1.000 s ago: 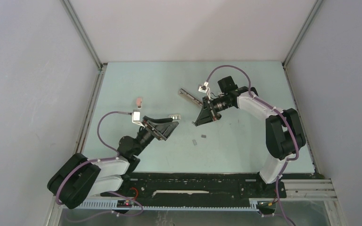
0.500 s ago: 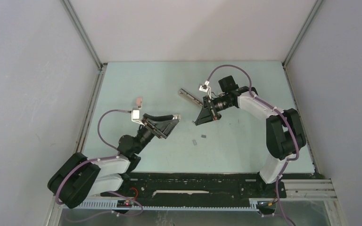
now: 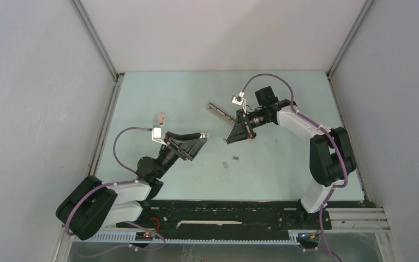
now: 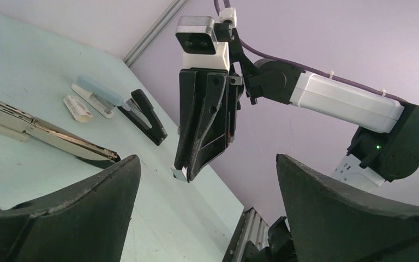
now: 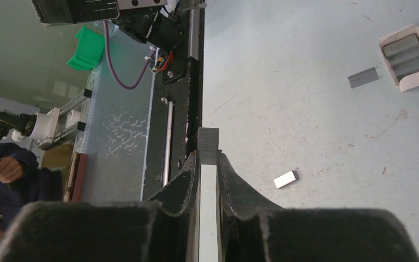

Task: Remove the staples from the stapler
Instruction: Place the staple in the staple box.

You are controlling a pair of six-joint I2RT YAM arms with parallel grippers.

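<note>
On the surface [image 3: 283, 164], just beyond its centre toward the far edge: stapler [image 3: 220, 111] laid fully open. Left end effector [image 3: 201, 140] spread wide and empty, near the centre. Right end effector [image 3: 230, 141] clamped shut on a strip of staples [image 5: 208, 146], well above the surface beside the stapler. Two loose strips [image 3: 234, 158] lying nearer the front edge. Judged mostly done: held strip to set down; stapler's channel too small to check.

Bright even light; faint shadows; close foreground blurred.

Pale green table [image 3: 283, 174]; blue stapler [image 4: 95, 94] beside black stapler [image 4: 147, 115].
</note>
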